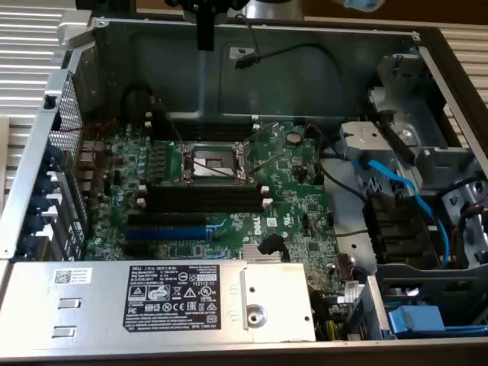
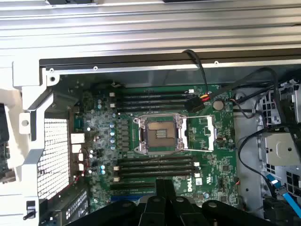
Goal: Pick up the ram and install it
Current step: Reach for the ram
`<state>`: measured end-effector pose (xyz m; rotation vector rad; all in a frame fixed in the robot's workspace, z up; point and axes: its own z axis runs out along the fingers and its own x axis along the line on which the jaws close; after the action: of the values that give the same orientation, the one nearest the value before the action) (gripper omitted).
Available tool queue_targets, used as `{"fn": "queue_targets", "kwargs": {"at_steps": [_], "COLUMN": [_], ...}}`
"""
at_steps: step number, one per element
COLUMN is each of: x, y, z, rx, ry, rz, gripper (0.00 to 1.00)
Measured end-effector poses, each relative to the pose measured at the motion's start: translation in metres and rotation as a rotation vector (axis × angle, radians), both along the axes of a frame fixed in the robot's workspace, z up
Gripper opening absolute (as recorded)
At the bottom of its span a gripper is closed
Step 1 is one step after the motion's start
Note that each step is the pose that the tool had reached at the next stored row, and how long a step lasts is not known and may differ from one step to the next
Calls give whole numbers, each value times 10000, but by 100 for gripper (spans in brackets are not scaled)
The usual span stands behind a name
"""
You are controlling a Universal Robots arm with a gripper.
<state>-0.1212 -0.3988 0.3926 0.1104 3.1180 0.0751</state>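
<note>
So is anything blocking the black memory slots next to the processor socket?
The memory slots nearer the blue slot look empty and uncovered. At the other bank, a black cable plug seems to sit over one end.

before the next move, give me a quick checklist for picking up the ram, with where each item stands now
1. gripper holding the ram: not ok, its jaws are shut with nothing between them.
2. black memory slots empty: ok.
3. gripper clear of the motherboard: ok, it hangs above the board.
4. where the ram lies: cannot tell.
</note>
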Motion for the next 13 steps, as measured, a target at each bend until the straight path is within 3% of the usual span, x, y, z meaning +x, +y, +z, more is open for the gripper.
{"fn": "queue_targets", "kwargs": {"at_steps": [13], "x": [0], "y": [0], "z": [0], "rx": [0], "ry": [0], "rz": [0], "gripper": [10]}}
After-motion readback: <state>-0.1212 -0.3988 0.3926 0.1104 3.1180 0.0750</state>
